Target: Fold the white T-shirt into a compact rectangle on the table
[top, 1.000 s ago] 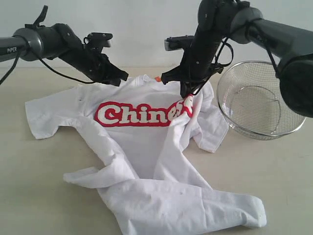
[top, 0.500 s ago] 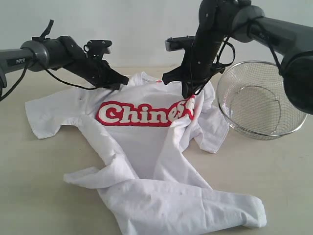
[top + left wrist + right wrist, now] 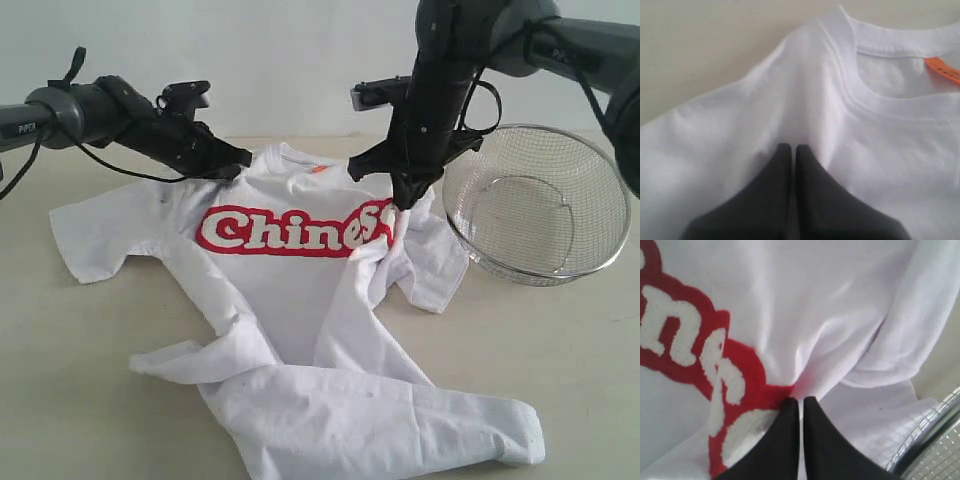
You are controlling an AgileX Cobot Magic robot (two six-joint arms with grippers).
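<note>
Both arms have slid sideways and the collar now lies flatter, but the folding has barely begun!
The white T-shirt (image 3: 300, 290) sprawls open on the bench (image 3: 80, 380), one sleeve just beside the wire basket (image 3: 590, 250), hem rumpled, no fold made yet. Left tool (image 3: 232, 170) is pinched together on the shoulder far from the basket; right tool (image 3: 405, 200) is shut on nothing just over the cloth on the basket's side. Basket holds nothing.

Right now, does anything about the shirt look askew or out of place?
The white T-shirt lies crumpled, not flat: its lower half twists off to the right, and fabric bunches over the end of the red lettering near the right tool.
</note>
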